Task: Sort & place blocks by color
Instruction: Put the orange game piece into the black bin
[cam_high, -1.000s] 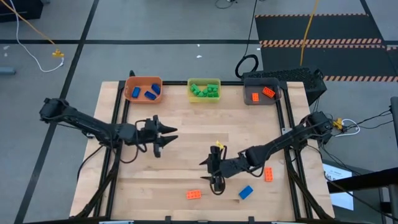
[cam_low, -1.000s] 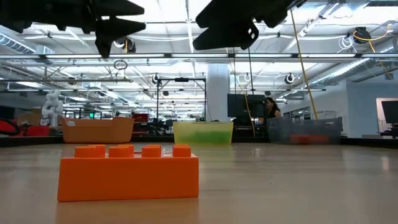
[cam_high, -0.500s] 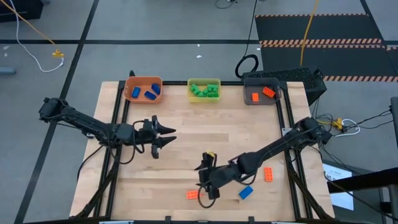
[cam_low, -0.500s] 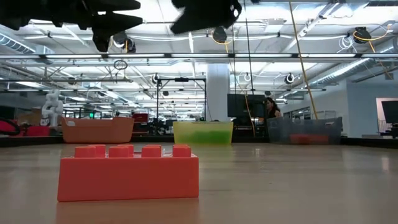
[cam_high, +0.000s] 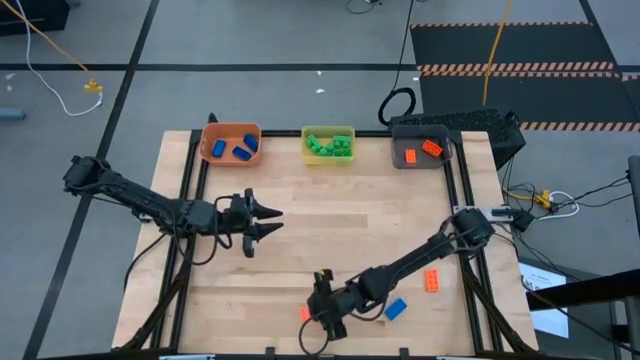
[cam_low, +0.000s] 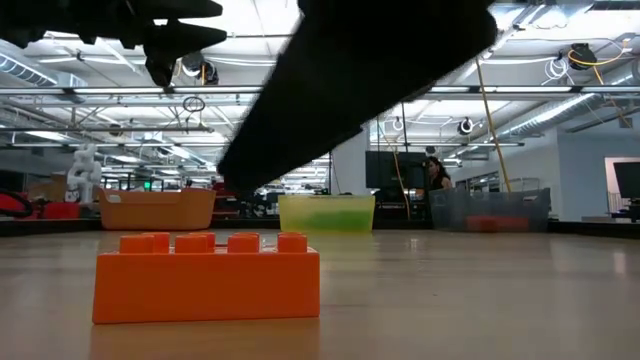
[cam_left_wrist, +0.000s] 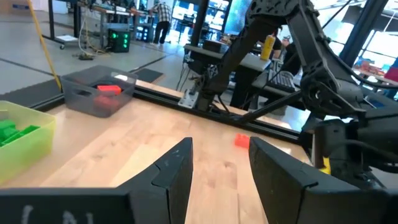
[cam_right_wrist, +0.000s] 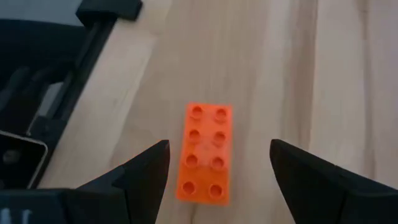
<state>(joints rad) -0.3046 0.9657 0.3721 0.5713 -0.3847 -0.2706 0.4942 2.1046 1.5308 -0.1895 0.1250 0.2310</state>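
Fingers spread wide, the right gripper (cam_right_wrist: 217, 163) hangs directly over a small orange studded plastic brick (cam_right_wrist: 206, 153) lying flat on the pale wooden table (cam_high: 340, 220), at the lower middle of the high view. A blue brick (cam_high: 396, 309) lies just beside it, another orange brick (cam_high: 431, 280) farther right. The left gripper (cam_high: 268, 220), fingers parted and holding nothing, waits left of centre.

One camera looks straight down on the table (cam_high: 300, 230). Another sits at tabletop height. Both share the orange brick (cam_low: 206, 277) under the right gripper (cam_right_wrist: 217, 163), also seen close by its wrist camera
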